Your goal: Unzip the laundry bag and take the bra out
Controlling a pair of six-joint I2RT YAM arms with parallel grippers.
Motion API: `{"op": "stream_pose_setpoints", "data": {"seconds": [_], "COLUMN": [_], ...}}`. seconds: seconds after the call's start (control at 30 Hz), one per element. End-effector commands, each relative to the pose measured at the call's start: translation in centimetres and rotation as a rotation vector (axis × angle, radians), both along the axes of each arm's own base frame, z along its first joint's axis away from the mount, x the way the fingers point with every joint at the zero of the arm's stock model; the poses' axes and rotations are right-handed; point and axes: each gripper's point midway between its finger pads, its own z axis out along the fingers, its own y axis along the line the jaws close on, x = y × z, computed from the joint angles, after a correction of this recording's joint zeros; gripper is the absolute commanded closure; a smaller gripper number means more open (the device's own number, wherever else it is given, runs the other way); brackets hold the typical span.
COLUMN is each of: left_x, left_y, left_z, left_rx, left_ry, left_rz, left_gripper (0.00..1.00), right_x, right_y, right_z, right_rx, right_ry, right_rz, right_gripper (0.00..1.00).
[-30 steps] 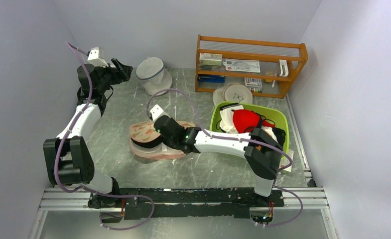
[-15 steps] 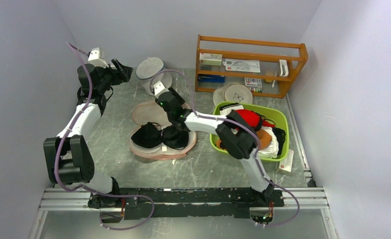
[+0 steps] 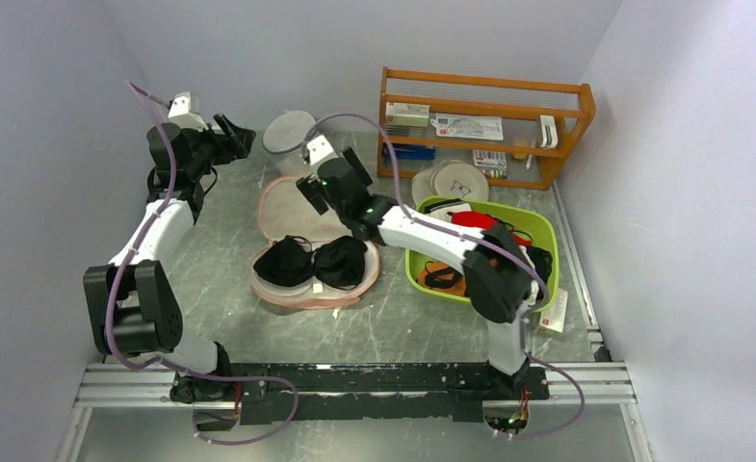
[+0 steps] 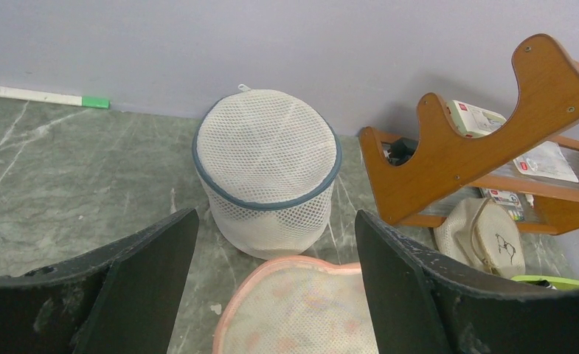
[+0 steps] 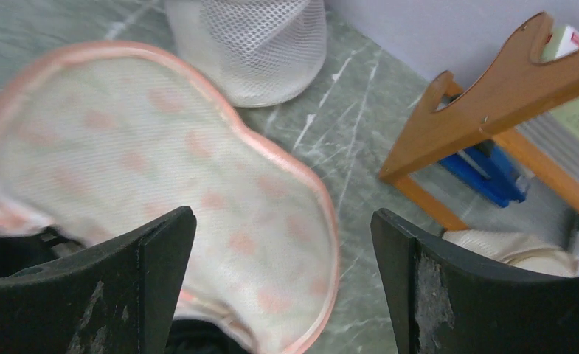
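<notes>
Jaws: both spread wide, nothing in either. left gripper (image 4: 275,217) hangs at upper left of the top view, facing the white mesh cylinder (image 4: 268,169). right gripper (image 5: 284,215) is above the bag's folded-back flap.
Bag: laundry bag (image 3: 289,207) lies open at centre of the top view, flap laid toward the upper edge. We judge the unzip step done.
Bra: black bra (image 3: 314,262) sits in the lower half of the bag, both cups showing, untouched.
Handling: we expect it to be light, soft and limp. The cups should keep some shape, and the straps may snag on the mesh.
Grip: we'd pinch the bridge between the cups, or one cup's rim.
Hidden: we can't make out the straps or zip pull. The right wrist view is blurred and shows the bra only as dark patches at the left and bottom edges. The right arm covers part of the green basket (image 3: 537,226).
</notes>
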Motion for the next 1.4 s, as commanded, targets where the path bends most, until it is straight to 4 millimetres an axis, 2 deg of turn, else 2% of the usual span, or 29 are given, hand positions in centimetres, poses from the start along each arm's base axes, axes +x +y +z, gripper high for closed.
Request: {"op": "stream_pose_setpoints", "data": {"seconds": [0.0,0.03,0.07,0.17,0.23,0.33,0.4,0.5,0.77,0.97,1.13,1.23,1.37], "left_x": [0.3,0.4,0.4,0.4,0.2,-0.2,-0.5,-1.1,-2.2,-2.2,-2.0,-2.0,-1.9], "left_y": [-0.4,-0.5,-0.6,-1.0,-1.5,-2.5,-3.4,-6.0,-9.3,-9.4,-9.4,-9.3,-9.2], "left_z": [1.7,1.6,1.6,1.8,2.3,3.0,3.2,3.5,3.9,3.8,3.6,3.6,3.3], "left_rx": [0.01,0.01,0.006,0.006,0.018,0.06,0.093,0.135,0.157,0.156,0.15,0.154,0.152], "left_ry": [-0.045,-0.043,-0.041,-0.053,-0.071,-0.106,-0.124,-0.151,-0.187,-0.181,-0.171,-0.171,-0.164], "left_rz": [-0.027,-0.03,-0.035,-0.051,-0.063,-0.09,-0.109,-0.167,-0.263,-0.263,-0.262,-0.26,-0.258], "left_gripper": [0.1,0.1,0.1,0.06,0.04,0.03,0.02,0.01,0.0,0.0,0.0,0.0,0.0], "right_x": [-5.1,-6.3,-7.7,-11.1,-12.3,-13.0,-12.8,-12.7,-12.6,-11.8,-12.0,-12.0,-12.0], "right_y": [0.1,0.0,-0.1,-0.3,-0.8,-2.0,-3.1,-4.2,-4.8,-6.0,-6.2,-5.8,-4.3], "right_z": [0.5,-0.6,-0.1,-0.4,-0.9,-2.5,-3.8,-5.6,-8.1,-9.9,-11.4,-12.3,-12.7], "right_rx": [0.219,0.262,0.329,0.502,0.582,0.675,0.707,0.726,0.763,0.748,0.748,0.751,0.782], "right_ry": [0.189,0.239,0.271,0.381,0.445,0.555,0.62,0.702,0.811,0.821,0.848,0.868,0.909], "right_rz": [0.078,0.088,0.113,0.153,0.146,0.108,0.058,0.002,-0.065,-0.191,-0.224,-0.216,-0.168], "right_gripper": [0.1,0.09,0.09,0.1,0.1,0.14,0.19,0.25,0.31,0.33,0.36,0.41,0.47]}}
